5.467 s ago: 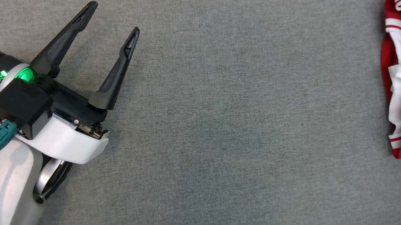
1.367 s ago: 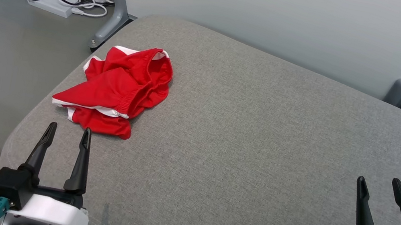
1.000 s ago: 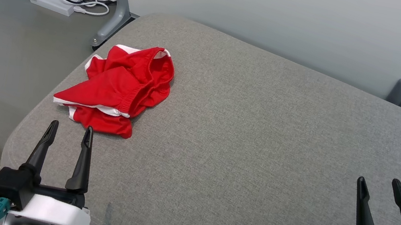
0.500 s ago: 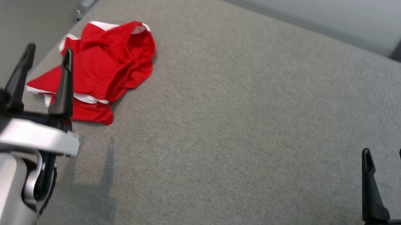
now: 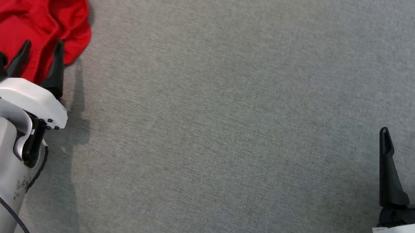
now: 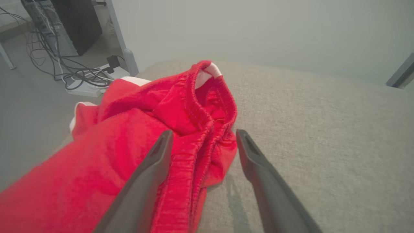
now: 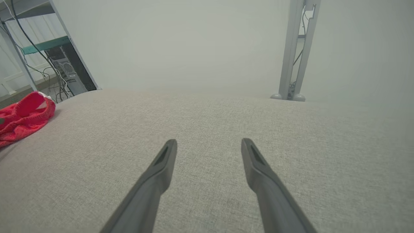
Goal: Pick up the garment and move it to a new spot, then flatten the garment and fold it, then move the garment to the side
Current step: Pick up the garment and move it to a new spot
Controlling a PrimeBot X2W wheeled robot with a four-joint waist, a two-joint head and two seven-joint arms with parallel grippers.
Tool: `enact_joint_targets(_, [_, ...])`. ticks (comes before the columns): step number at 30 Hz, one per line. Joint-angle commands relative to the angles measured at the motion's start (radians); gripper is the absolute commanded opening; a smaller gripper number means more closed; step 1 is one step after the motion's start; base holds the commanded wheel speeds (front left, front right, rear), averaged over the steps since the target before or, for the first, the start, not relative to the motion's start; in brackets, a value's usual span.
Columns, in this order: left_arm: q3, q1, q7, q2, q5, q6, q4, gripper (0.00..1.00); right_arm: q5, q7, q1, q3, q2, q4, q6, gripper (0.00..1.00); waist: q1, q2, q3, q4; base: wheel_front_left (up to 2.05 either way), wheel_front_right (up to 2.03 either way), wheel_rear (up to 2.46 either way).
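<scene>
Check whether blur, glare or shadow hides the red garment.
Head view: no glare, garment clear, left end effector throws a soft shadow onto the grey cushion beside it. Left wrist view: garment sharp, nearest cloth soft. Right wrist view: pale haze, garment at the left edge.

It looks like a lab or test room, not a home. A broad grey fabric-covered bench [image 5: 236, 96] serves as the work surface, and it's set against a plain pale wall [image 7: 194, 42]. A grey metal frame post [image 7: 297, 48] rises at the far edge. Off to one side, on a bare grey floor [image 6: 26, 106], there's a black computer tower [image 6: 77, 26], a tangle of cables [image 6: 42, 55] and a white power strip [image 6: 84, 92]. A metal rack carries a green shelf [image 7: 45, 44].
</scene>
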Motion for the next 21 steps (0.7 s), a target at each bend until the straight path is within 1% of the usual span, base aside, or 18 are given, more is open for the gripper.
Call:
enact_joint_targets(1, [0.002,-0.038,0.003,0.016,-0.001,-0.003,0.073,1.00,0.005,-0.011,-0.017,-0.003,-0.003,0.010,-0.001,1.00,0.0000,0.0000,0.037,-0.032,0.00,0.00,0.00])
enact_joint_targets(4, [0.002,-0.077,0.018,0.025,-0.014,-0.010,0.171,1.00,0.008,-0.018,-0.023,-0.005,-0.002,0.017,-0.001,1.00,0.0000,0.0000,0.046,-0.036,0.00,0.00,0.00])
enact_joint_targets(5, [0.002,-0.087,0.018,0.027,-0.014,-0.013,0.196,0.66,0.009,-0.021,-0.024,-0.005,-0.002,0.020,-0.001,1.00,0.0000,0.0000,0.047,-0.038,0.00,0.00,0.00])
enact_joint_targets(6, [0.002,-0.096,0.013,0.028,-0.017,-0.018,0.217,0.05,0.009,-0.023,-0.027,-0.005,-0.002,0.024,-0.001,1.00,0.0000,0.0000,0.048,-0.038,0.00,0.00,0.00])
enact_joint_targets(7, [0.004,-0.104,0.007,0.030,-0.022,-0.022,0.230,0.00,0.009,-0.023,-0.029,-0.006,-0.001,0.027,-0.001,1.00,0.0000,0.0000,0.047,-0.039,0.00,0.00,0.00])
enact_joint_targets(11, [0.008,-0.119,-0.020,0.042,-0.022,-0.033,0.250,0.00,0.011,-0.034,-0.030,-0.010,0.000,0.043,-0.001,1.00,0.0000,0.0000,0.031,-0.038,0.00,0.00,0.00])
enact_joint_targets(15, [0.013,-0.104,-0.027,0.051,-0.009,-0.030,0.219,0.00,0.007,-0.047,-0.028,-0.012,0.003,0.054,-0.001,1.00,0.0000,0.0000,0.003,-0.039,0.00,0.00,0.00])
enact_joint_targets(17, [0.027,-0.082,-0.028,0.055,0.006,-0.015,0.151,0.00,0.006,-0.057,-0.024,-0.013,0.006,0.065,-0.001,1.00,0.0000,0.0000,-0.020,-0.039,0.00,0.00,0.00])
enact_joint_targets(21, [0.057,0.013,-0.028,0.050,0.042,0.016,-0.023,0.00,0.012,-0.075,-0.010,-0.008,0.015,0.086,-0.001,1.00,0.0000,0.0000,-0.082,-0.047,0.00,0.00,0.00])
